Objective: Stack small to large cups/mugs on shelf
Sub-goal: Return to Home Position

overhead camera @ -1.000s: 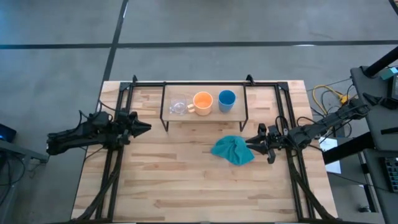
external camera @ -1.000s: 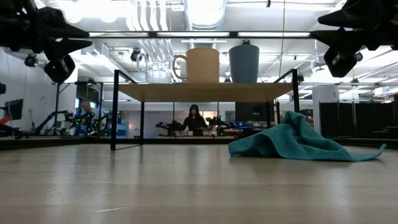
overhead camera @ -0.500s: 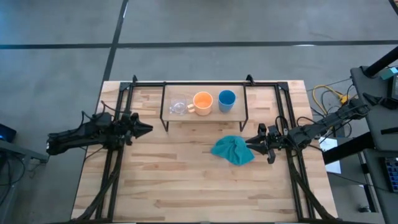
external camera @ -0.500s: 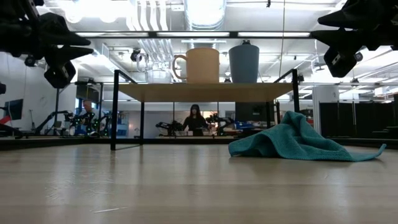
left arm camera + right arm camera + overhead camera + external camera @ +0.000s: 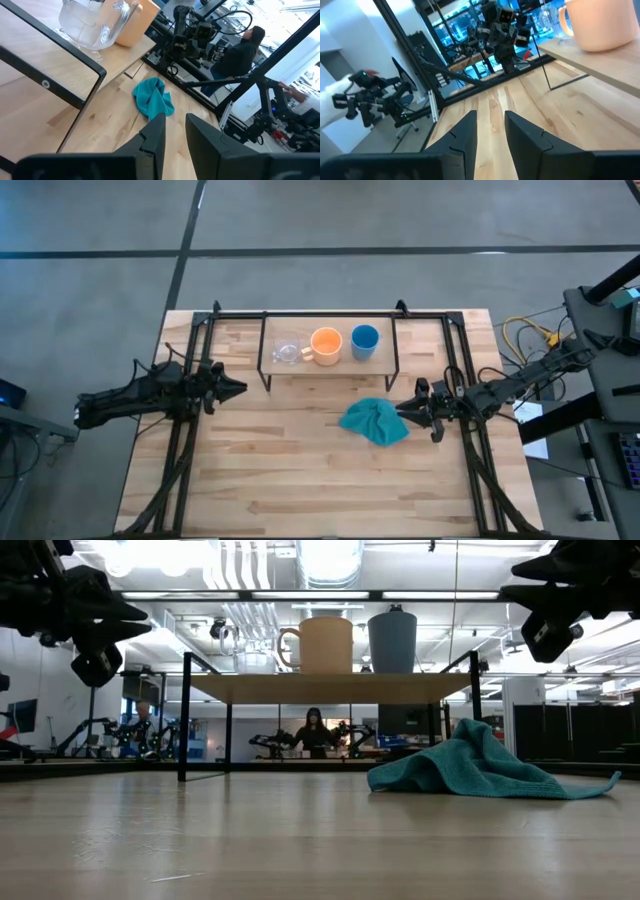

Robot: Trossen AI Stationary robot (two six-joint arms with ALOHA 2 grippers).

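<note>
The light-wood shelf (image 5: 328,362) stands on black legs at the table's far middle. On it, each on its base and side by side, are the clear glass cup (image 5: 287,351), the orange mug (image 5: 326,343) with its handle toward the glass, and the blue cup (image 5: 365,340). My left gripper (image 5: 240,388) hovers left of the shelf and points right, with only a thin slit between its fingers (image 5: 155,132). My right gripper (image 5: 402,412) hovers at the teal cloth's right edge and points left, its fingers (image 5: 465,132) equally close. The left wrist view shows the glass cup (image 5: 92,22) and orange mug (image 5: 140,22). The right wrist view shows the orange mug (image 5: 597,25).
A crumpled teal cloth (image 5: 375,422) lies on the tabletop in front of the shelf's right half, just left of my right gripper. A black frame (image 5: 330,313) runs along the table's far edge and both sides. Bare wood (image 5: 320,490) fills the near half. A person (image 5: 313,730) sits beyond the table.
My left gripper has sunk a little. My right gripper, the cups and the cloth have kept still.
</note>
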